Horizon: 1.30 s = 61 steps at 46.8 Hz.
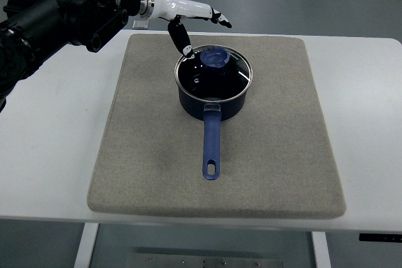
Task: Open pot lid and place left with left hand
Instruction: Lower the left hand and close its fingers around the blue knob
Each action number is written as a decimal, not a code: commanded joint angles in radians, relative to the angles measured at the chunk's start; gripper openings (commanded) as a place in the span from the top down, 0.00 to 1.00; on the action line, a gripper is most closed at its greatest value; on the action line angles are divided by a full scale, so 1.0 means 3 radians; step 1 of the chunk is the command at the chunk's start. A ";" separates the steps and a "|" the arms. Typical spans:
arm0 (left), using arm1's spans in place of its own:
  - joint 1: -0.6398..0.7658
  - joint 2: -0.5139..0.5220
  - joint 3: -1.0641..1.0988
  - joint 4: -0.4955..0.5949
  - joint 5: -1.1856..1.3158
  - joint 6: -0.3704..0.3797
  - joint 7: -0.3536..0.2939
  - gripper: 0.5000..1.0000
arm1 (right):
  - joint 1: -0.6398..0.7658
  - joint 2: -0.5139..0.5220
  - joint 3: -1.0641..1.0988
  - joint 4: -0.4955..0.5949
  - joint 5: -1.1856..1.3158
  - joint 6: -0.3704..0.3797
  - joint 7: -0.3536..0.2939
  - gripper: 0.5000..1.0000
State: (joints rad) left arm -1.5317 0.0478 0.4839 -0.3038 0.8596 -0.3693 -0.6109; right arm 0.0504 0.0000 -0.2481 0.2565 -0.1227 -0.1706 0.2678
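A dark blue pot (pixel 213 98) stands on the grey mat (pixel 144 155), its blue handle (pixel 211 145) pointing toward me. A glass lid (pixel 213 75) with a blue knob (pixel 215 59) sits on the pot. My left hand (pixel 195 20) comes in from the upper left, above and just behind the pot's far left rim. Its fingers (pixel 217 17) are spread, the thumb (pixel 180 37) hanging down toward the lid's edge. It holds nothing. My right arm does not show.
The mat lies on a white table (pixel 50 149). Bare mat stretches left of the pot (pixel 144 92) and in front of it. The table's front edge (pixel 201 225) runs along the bottom.
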 commanded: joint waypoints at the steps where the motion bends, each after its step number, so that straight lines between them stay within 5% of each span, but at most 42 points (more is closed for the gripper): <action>1: -0.0053 0.0009 0.0003 -0.0087 0.0008 0.0004 0.0000 0.03 | 0.0041 0.0000 -0.0001 -0.0001 0.0000 0.0001 -0.0003 0.16; 41: -0.0135 -0.0062 0.0044 -0.0261 0.0387 0.0004 0.0000 0.12 | 0.0093 0.0000 -0.0006 -0.0001 0.0000 -0.0004 -0.0008 0.15; 49: -0.0135 -0.0067 0.0049 -0.0261 0.0509 0.0004 0.0000 0.20 | 0.0088 0.0000 -0.0006 -0.0001 -0.0005 -0.0009 -0.0008 0.15; 61: -0.0145 -0.0078 0.0049 -0.0250 0.0576 0.0014 0.0000 0.45 | 0.0093 0.0000 -0.0006 -0.0001 -0.0005 -0.0009 -0.0008 0.15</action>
State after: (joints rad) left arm -1.5736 0.0247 0.4984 -0.3801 1.0314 -0.3674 -0.6109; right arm 0.0776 0.0000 -0.2500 0.2564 -0.1243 -0.1740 0.2654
